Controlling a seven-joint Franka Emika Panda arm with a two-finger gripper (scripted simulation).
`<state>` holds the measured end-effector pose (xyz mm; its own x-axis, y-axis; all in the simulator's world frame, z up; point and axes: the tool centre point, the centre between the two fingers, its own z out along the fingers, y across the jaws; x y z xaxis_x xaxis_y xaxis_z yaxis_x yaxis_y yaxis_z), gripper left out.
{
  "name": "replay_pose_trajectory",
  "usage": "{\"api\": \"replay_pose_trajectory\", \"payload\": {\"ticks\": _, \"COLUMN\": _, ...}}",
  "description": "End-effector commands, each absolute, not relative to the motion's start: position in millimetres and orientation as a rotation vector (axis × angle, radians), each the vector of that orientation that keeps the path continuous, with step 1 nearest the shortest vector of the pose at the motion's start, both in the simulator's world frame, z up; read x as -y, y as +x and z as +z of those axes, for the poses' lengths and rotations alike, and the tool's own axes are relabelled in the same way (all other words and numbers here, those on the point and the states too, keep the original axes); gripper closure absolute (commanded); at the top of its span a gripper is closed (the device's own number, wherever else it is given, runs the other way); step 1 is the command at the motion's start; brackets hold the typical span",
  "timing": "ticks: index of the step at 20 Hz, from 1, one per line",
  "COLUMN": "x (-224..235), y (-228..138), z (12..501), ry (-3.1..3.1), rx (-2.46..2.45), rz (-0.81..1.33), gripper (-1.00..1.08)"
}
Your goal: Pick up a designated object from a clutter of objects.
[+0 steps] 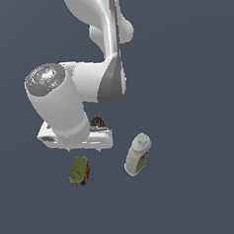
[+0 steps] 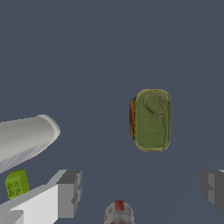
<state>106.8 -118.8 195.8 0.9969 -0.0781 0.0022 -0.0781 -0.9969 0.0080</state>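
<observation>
Gripper (image 2: 141, 189) fingers (image 2: 70, 192) are seen spread apart, grasping nothing; the olive-green can (image 2: 151, 120) lies beyond them, the red can (image 2: 118, 213) is cut off

Flat, even simulator light — soft and low-resolution, slightly blurred edges, no cast shadows, no glare.

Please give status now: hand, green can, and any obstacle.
Hand open, empty, above the floor. Green can free, not yet between the fingers. Red can and white bottle nearby, both apart from it.
</observation>
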Motion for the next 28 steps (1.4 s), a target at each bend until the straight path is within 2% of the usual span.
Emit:
{"api": "replay_pose_trajectory", "payload": {"ticks": 1, "x": 130.9, "y": 116.1, "z": 175.8, "ry": 3.133, "rx": 0.129, "rz": 0.003, "gripper": -0.92}}
{"api": "replay_pose_trajectory", "payload": {"ticks": 12, "x": 163.9, "y": 134.5, "z": 117.4, "ry": 3.138, "rx": 0.145, "rz": 0.0, "gripper": -0.92}}
{"api": "replay_pose_trajectory", "payload": {"ticks": 22, "x": 168.2, "y": 135.6, "z": 105.3, "ry": 3.138, "rx": 0.148, "rz": -0.002, "gripper": -0.92}}
{"api": "replay_pose_trajectory", "payload": {"ticks": 28, "x": 168.3, "y": 135.0, "z": 75.3, "ry": 3.138, "rx": 0.148, "rz": -0.001, "gripper": -0.92}}
